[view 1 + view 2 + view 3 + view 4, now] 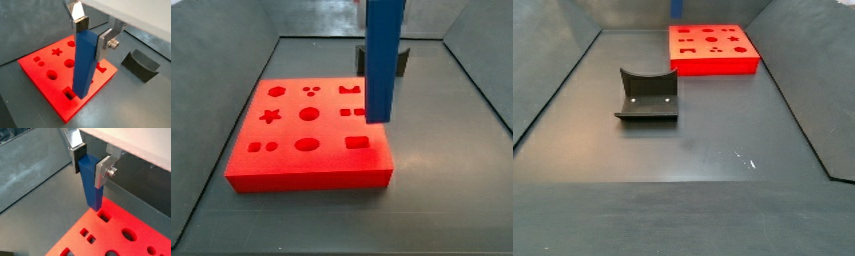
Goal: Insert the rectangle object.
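My gripper (92, 37) is shut on the upper end of the rectangle object (84, 62), a tall plain blue bar that hangs upright between the silver fingers. It shows the same way in both wrist views (90, 164). The bar's lower end hovers just above the flat red block (30, 67), close beside a small rectangular hole (69, 92) near the block's edge, and is not in it. That hole (105, 217) also shows in a wrist view. In a side view the bar (382, 60) hangs over the block's right part (305, 170); the gripper is out of frame there.
The dark grey curved holder (143, 64) stands on the floor beside the red block, and it shows apart from the block in a side view (647, 95). The red block (714, 64) has several shaped holes. Grey walls enclose the floor.
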